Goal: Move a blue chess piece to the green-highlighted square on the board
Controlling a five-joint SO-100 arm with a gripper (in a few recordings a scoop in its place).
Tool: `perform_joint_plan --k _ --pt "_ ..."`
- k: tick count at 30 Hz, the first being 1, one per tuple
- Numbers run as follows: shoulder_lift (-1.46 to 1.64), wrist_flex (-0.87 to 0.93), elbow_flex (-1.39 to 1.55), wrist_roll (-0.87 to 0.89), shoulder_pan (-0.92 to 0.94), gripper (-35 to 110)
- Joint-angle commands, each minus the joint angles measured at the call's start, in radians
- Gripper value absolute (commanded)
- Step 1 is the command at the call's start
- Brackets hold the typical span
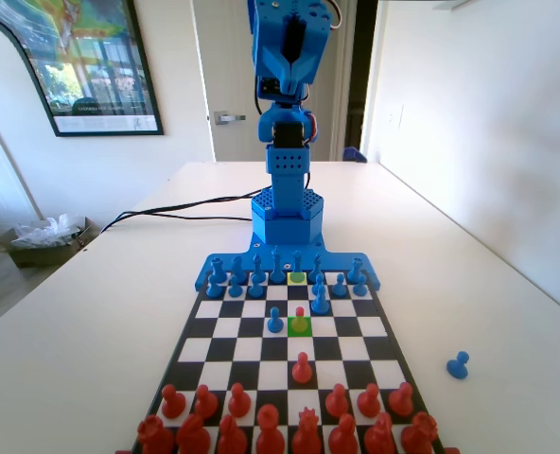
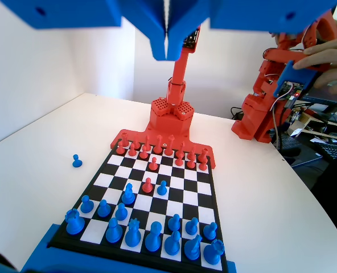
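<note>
Blue jaws of our gripper hang pressed together and empty, high above the board, so the wrist camera takes in every piece. The green-highlighted square carries a red pawn, probably meant for capture. We judge the blue chess piece, just at the square's 2 o'clock in the fixed view, the likely mover.

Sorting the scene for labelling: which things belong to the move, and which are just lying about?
Job: blue chess piece, green-highlighted square, red pawn standing on it, board.
Lying about: blue pawn on the table, black cables, framed picture.
</note>
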Motion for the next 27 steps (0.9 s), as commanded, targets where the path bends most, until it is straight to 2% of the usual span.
perform_joint_plan --k 1,27 --pt "0.021 -0.017 0.003 0.009 0.002 1" --pt "0.021 -0.014 0.000 0.012 0.018 1"
